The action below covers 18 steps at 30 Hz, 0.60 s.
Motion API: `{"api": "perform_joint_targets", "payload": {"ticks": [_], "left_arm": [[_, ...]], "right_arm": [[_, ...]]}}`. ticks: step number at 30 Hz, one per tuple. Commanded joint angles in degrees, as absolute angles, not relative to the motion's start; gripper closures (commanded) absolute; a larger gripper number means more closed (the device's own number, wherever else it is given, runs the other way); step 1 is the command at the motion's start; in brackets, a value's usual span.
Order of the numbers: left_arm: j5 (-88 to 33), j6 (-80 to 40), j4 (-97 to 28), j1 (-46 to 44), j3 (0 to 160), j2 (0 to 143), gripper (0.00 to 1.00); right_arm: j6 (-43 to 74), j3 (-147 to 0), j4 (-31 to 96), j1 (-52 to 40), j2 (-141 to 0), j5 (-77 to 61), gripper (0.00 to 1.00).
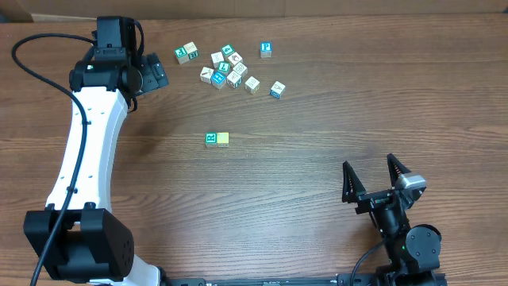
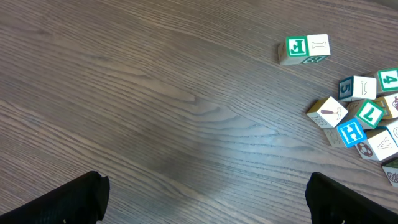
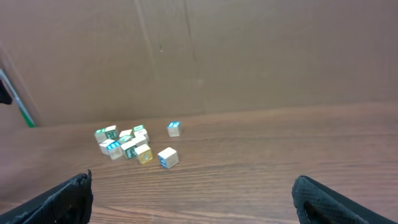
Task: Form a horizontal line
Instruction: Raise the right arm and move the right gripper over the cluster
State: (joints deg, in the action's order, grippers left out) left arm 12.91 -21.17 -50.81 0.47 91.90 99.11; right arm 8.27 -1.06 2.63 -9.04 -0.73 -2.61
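In the overhead view, a short horizontal line point(image 1: 217, 139) is seen near the middle of the table point(image 1: 302, 199), made of only two tiny cubes: a white cube with a teal letter point(image 1: 211, 139) on the left, touched on its right by a plain pale yellow cube point(image 1: 223, 139). A loose cluster of cubes point(image 1: 230, 70), white with teal, blue and red marks, is scattered well apart from it toward the far edge. The left end effector point(image 1: 156, 73) is held just left of that cluster, released and grasping nothing. The right end effector point(image 1: 367, 161) is parked near the close right corner, its dark fingers spread wide and empty. In the left wrist view, the left end effector point(image 2: 204, 186) is shown with both fingers far apart over bare wood, and part of the cluster point(image 2: 364, 118) is visible at the right edge; the line itself is not seen there. In the right wrist view, the right end effector point(image 3: 193, 193) is again seen released, the cluster point(image 3: 127, 144) lies far ahead before a brown wall point(image 3: 249, 56), and the two lined-up cubes cannot be picked out with certainty.
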Motion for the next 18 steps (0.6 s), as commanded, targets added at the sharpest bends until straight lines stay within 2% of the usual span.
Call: {"api": "perform_joint_targets", "payload": {"ticks": [1,9,18], "left_arm": [[13.91,-20.95,-50.74,0.36,91.98,99.26,0.00],[13.91,-20.95,-50.74,0.36,91.98,99.26,0.00],[13.91,-20.95,-50.74,0.36,91.98,99.26,0.00]], "right_arm": [[12.71,-3.49,3.60,-8.88,-0.19,-3.14,0.00],[15.31,-13.91,11.22,-8.88,-1.98,-3.14,0.00],[21.50,-33.41,16.75,-8.93,-14.96,-7.92,0.00]]}}
